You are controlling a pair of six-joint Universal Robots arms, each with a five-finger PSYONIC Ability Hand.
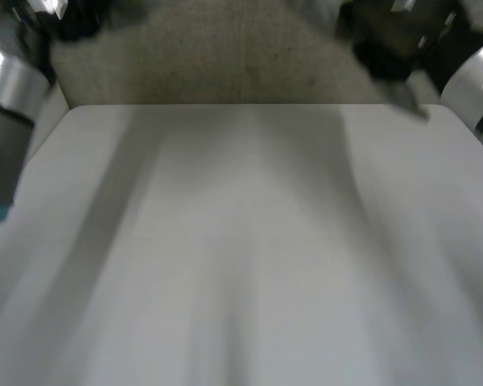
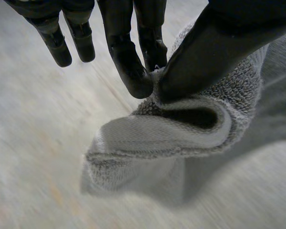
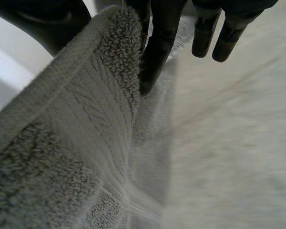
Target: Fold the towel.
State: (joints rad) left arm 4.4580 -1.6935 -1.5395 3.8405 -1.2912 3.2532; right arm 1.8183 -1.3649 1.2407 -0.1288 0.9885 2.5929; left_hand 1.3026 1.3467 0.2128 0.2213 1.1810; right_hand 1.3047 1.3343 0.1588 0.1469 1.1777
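Evidently the left hand (image 2: 219, 52) pinched a hemmed corner of the towel (image 2: 181, 138) between fingers (image 2: 131, 67) and thumb, and the right hand (image 3: 155, 52), at one o'clock beyond the tabletop (image 1: 88, 129), pinched a hemmed edge likewise. Both needed equal, firm pinches, with the towel taut and level before lowering.

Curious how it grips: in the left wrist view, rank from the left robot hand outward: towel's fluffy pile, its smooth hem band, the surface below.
1. The fluffy pile, pinched in the left robot hand.
2. The smooth hem band, just past it.
3. The surface below, behind both.
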